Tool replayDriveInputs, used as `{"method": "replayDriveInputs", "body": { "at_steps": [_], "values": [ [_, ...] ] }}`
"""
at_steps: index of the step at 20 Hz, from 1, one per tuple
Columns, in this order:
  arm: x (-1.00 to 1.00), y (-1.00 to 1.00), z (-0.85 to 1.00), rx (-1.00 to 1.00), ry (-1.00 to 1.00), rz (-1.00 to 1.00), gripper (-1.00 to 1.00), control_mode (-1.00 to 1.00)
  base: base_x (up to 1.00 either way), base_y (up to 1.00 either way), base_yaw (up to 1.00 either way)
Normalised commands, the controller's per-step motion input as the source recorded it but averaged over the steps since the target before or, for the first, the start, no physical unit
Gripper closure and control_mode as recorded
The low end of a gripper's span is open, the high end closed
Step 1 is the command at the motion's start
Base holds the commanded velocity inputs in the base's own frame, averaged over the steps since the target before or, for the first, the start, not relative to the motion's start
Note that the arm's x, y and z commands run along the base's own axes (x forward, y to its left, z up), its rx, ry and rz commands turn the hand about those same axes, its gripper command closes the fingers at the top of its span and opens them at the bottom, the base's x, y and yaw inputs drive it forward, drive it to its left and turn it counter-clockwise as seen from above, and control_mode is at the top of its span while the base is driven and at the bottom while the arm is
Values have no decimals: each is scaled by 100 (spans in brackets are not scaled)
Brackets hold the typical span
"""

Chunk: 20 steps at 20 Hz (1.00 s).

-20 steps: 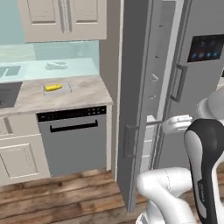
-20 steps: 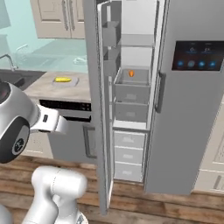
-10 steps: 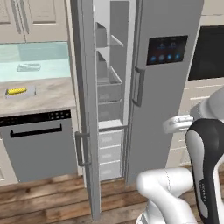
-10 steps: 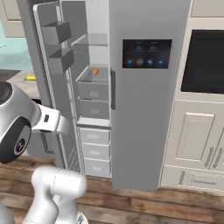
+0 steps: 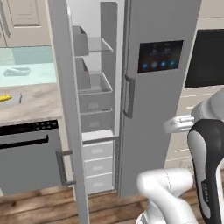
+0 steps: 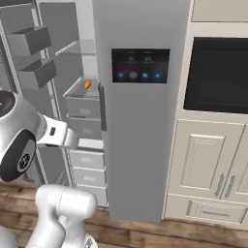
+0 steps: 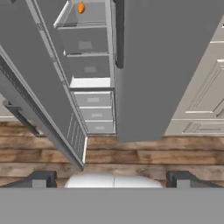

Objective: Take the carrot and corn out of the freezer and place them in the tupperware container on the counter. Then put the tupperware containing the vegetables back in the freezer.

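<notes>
My gripper [image 7: 112,179] hangs spread wide with nothing between its tips, over the wood floor [image 7: 144,153] before the open freezer [image 7: 89,65]. Farther in, the carrot [image 7: 81,7] lies on a freezer shelf. The left base view alone gives me the corn [image 5: 5,98] in the tupperware container [image 5: 16,99] on the counter [image 5: 37,105], far left.

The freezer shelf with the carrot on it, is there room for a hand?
Yes. The carrot sits alone on its freezer shelf, with bare shelf beside it and open space above. The shelf above it looks bare too. Below, the closed drawers leave no gap.
</notes>
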Motion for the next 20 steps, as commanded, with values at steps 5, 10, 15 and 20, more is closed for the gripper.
{"method": "replayDriveInputs", "body": {
  "at_steps": [5,10,15,20],
  "values": [
    [0,0,0,0,0,0,-100,100,34,10,10],
    [0,0,0,0,0,0,-100,100,18,-1,12],
    [0,0,0,0,0,0,-100,100,34,0,14],
    [0,0,0,0,0,0,-100,100,59,0,15]
  ]
}}
